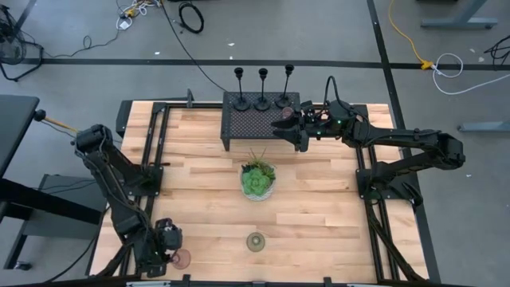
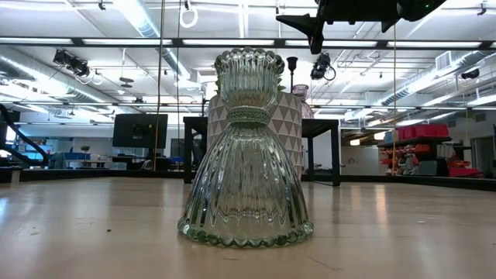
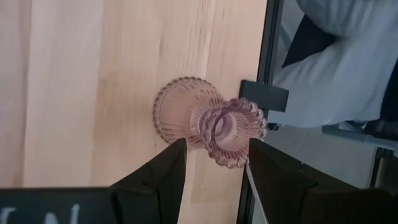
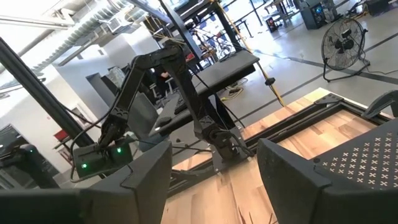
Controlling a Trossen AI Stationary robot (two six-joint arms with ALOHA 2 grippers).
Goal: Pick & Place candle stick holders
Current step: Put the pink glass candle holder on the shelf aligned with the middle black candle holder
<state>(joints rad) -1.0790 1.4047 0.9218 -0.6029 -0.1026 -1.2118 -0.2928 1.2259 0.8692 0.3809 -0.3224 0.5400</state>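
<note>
While your left tool (image 3: 213, 163) sits open at the counter's (image 1: 199, 207) near left corner, its fingers flank a ribbed pink glass holder (image 3: 211, 121) without clamping it. Your right tool (image 1: 288, 127), also open and empty, hovers over the black mesh rack (image 1: 253, 123) bearing three slim black holders (image 1: 262, 88). I judge one greenish glass holder (image 1: 255, 241) remains mid-counter.

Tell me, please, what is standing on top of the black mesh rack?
On the black mesh rack, three slim black candle stick holders stand in a row along its far edge. The right gripper, open, hovers over the rack's right end and covers part of its surface there.
</note>
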